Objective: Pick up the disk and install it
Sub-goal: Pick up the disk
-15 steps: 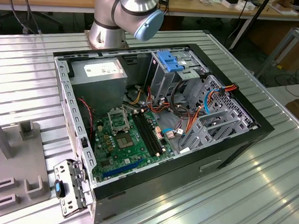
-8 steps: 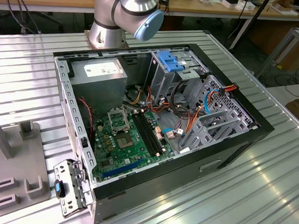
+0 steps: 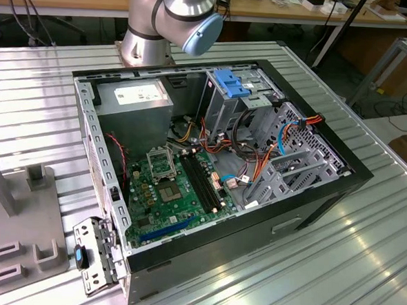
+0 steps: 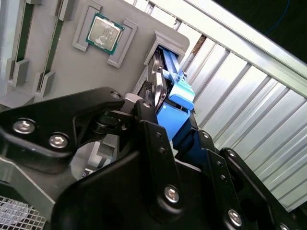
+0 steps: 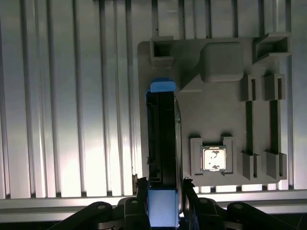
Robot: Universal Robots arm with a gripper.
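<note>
Gripper [image 5: 162, 184] [image 4: 170, 115]: fingers [image 5: 142, 184] closed against both broad faces of the disk [image 5: 162, 134] [image 4: 168, 81], at its bright blue end.

Disk stands on edge in a slot at the edge of the grey fixture tray [image 5: 216, 110] [image 4: 96, 72], which lies on the ribbed aluminium table [image 5: 72, 96]. Dark metal body, blue plastic carrier frame, blue tab at each end.

The tray also holds a processor chip [image 5: 213, 159] [image 4: 102, 32] in a square pocket; its markings are unreadable.

Exterior view: open computer case [image 3: 289, 227] holds a green motherboard [image 3: 170, 188], a power supply [image 3: 134, 103] with an illegible white label, and a drive cage with a blue bracket [image 3: 232, 82].
</note>
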